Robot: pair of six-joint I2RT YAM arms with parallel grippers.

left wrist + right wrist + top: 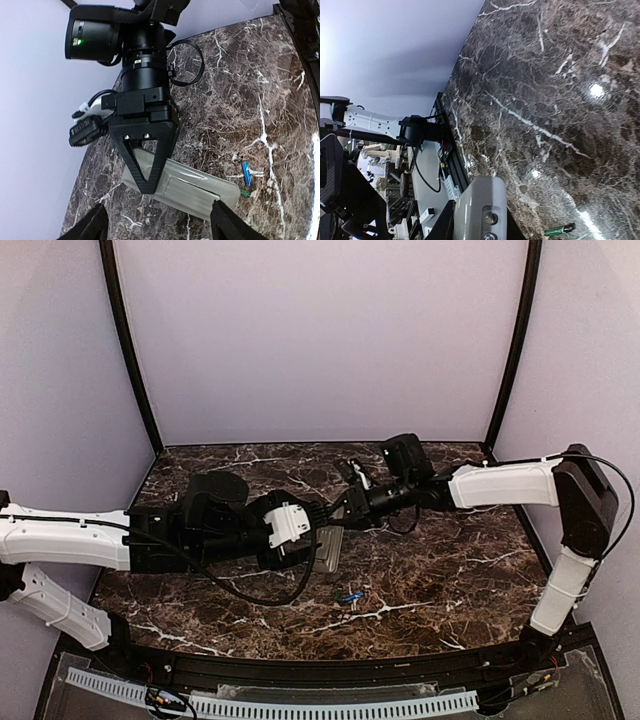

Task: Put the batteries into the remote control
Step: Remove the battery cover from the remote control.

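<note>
table (pixel 450 570): dark marble top; both arms meet over its middle.
right gripper (pixel 148 189): fingers clamped on one end of the remote control (pixel 195 190).
left gripper (pixel 160 225): fingers wide apart, nothing between them.
remote risk: we judge the one-end pinch weak. A push from the left fingers could twist or drop the remote.
battery risk: each battery (pixel 245 173) is tiny, round and lies flat on slick stone. It could roll or squirt out of a closing pinch.
remote position: grey back towards the left wrist, just beyond the left fingertips, facing their gap, not touching.
battery position: loose on the table near the remote's free end, apart from both grippers. We see two.
</note>
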